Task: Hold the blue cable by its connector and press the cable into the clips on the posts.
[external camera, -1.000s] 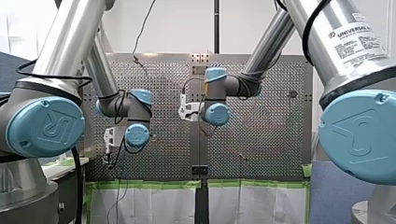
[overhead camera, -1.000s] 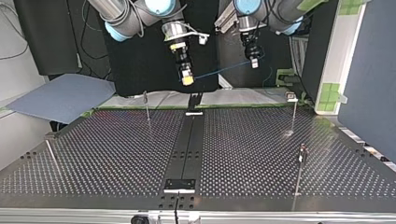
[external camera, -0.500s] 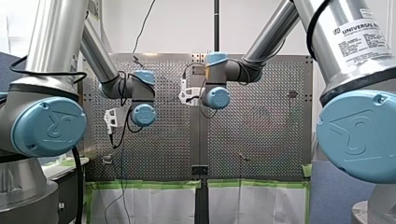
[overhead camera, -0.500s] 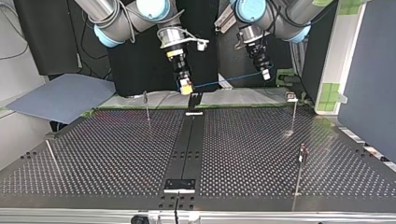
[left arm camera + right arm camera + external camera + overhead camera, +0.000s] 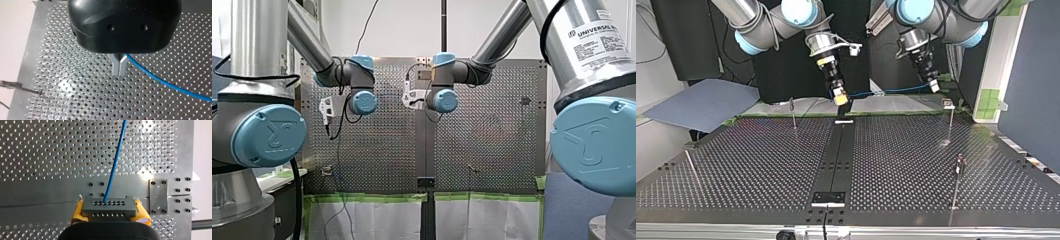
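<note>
The thin blue cable [image 5: 886, 91] hangs in the air above the perforated table's far edge, stretched between both grippers. My right gripper [image 5: 839, 97], with yellow pads, is shut on the cable's grey connector [image 5: 108, 206]; the cable [image 5: 115, 162] runs straight ahead out of it. At the top view's right, my left gripper [image 5: 934, 86] is shut on the cable. Its metal fingertips [image 5: 119, 68] are pinched together, and the cable [image 5: 162, 80] trails off to one side. Thin posts with clips stand on the table [image 5: 793, 112] [image 5: 951, 120] [image 5: 958, 180]; the cable touches none.
A leaning rod [image 5: 692, 170] stands at the top view's left edge. A black strip [image 5: 836, 155] with a bracket [image 5: 828, 198] runs down the table's middle. A blue-grey sheet [image 5: 701, 102] lies beyond the left corner. Green tape [image 5: 991, 100] marks the right wall.
Both grippers have risen higher above the table with the cable. In the top view my right gripper moved down the picture and slightly right, and my left gripper swung further right.
</note>
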### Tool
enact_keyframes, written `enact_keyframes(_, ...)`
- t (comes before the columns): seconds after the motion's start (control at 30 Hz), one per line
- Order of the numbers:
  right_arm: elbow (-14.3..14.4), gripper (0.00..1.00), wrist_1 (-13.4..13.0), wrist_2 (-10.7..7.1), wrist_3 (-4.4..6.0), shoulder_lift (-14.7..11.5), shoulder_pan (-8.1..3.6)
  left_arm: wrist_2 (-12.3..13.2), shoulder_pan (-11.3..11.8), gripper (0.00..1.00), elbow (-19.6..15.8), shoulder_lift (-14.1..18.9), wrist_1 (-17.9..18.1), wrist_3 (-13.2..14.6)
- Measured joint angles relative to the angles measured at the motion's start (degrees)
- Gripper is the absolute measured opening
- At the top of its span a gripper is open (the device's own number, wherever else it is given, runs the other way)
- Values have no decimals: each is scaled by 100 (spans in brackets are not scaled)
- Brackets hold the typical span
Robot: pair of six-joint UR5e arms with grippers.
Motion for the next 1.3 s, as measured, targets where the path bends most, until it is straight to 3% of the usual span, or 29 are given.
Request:
enact_keyframes(0.17, -116, 0, 43, -109, 91, 0, 6, 64, 61, 0, 69, 263, -265, -6)
enact_keyframes(0.63, -425, 0, 125, -284, 168, 12, 35, 342, 124, 0, 345, 1004, -651, -80)
enact_keyframes(0.87, -519, 0, 145, -371, 246, 16, 41, 372, 137, 0, 445, 1074, -746, -83)
enact_keyframes(1.3, -602, 0, 258, -443, 255, 23, 53, 355, 208, 0, 503, 1032, -789, -98)
